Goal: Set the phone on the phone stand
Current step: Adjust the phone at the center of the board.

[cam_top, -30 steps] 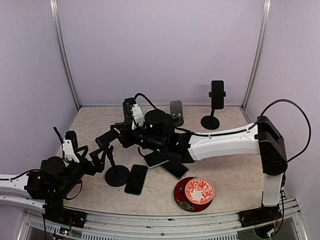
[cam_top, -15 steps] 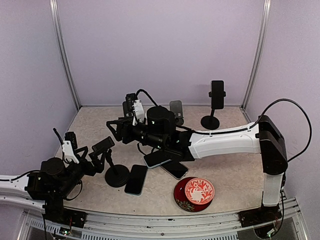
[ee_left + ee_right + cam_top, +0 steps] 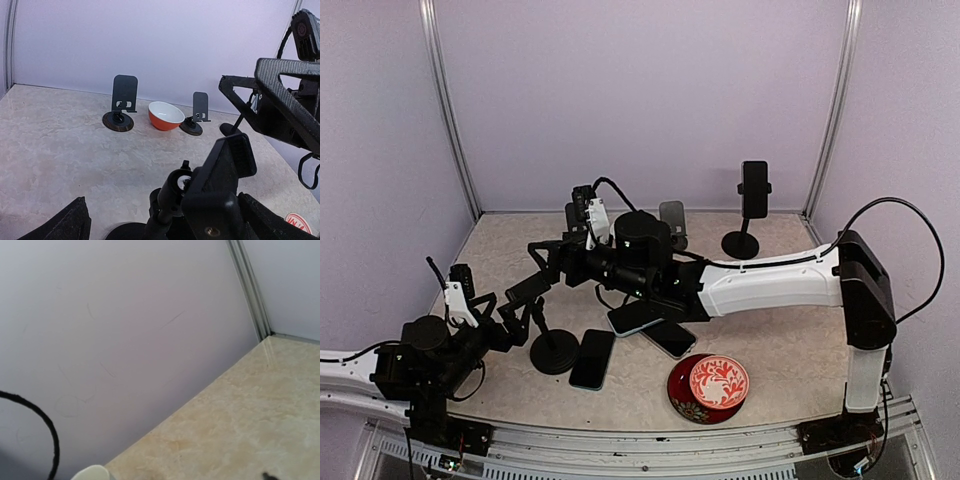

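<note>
A black phone stand [image 3: 553, 352] with a round base stands at the front left, its holder head [image 3: 527, 290] tilted and bare; the head fills the lower middle of the left wrist view [image 3: 225, 175]. My left gripper [image 3: 515, 322] is open, its fingers on either side of the stand's stem. Just above and to the right of the head, my right gripper [image 3: 548, 262] hangs open and holds nothing. Three dark phones lie flat on the table: one beside the stand's base [image 3: 592, 358], two under the right arm [image 3: 633, 318] [image 3: 670, 338].
A second stand [image 3: 740, 244] at the back right holds an upright phone [image 3: 755, 188]. Two bare stands [image 3: 124, 100] [image 3: 200, 107] and an orange bowl [image 3: 166, 115] sit near the back wall. A red patterned dish [image 3: 718, 385] is at the front.
My right gripper has opened, let go of the stand's holder head and drawn back up and to the right. The head sank a little. The left arm has not moved.
</note>
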### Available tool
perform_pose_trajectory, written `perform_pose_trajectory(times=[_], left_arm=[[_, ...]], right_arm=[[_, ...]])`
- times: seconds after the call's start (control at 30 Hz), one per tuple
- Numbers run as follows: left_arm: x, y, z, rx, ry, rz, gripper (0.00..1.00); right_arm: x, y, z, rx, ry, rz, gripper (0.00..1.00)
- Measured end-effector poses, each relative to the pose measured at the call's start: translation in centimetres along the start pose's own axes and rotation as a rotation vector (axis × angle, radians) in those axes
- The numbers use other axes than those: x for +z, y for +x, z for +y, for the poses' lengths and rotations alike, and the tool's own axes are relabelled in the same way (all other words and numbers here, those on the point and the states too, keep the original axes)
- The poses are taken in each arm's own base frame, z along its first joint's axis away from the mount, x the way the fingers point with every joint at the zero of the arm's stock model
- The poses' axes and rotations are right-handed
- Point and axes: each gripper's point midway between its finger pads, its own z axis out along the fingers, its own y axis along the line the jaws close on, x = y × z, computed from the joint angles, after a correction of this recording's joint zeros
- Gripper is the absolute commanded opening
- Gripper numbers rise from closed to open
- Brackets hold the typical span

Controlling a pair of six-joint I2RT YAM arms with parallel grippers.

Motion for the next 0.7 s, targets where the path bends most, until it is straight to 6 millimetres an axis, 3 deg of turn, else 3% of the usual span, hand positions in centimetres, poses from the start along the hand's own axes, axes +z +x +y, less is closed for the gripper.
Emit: perform_pose_trajectory(times=[0.2, 0.43, 0.7], left_arm=[[0.0, 0.0, 0.0, 0.000, 0.000, -0.001, 0.99], [-0.1, 0.1, 0.2, -0.005, 0.002, -0.004, 0.99], [-0.1, 0.1, 0.0, -0.008, 0.015, -0.001, 0.99]], right_arm=[[-0.9, -0.4, -0.2, -0.018, 0.018, -0.001, 1.00], [-4.5, -2.4, -0.4, -0.088, 0.052, -0.015, 1.00], [-12.5, -5.8, -1.5, -0.185, 0.145, -0.031, 1.00]])
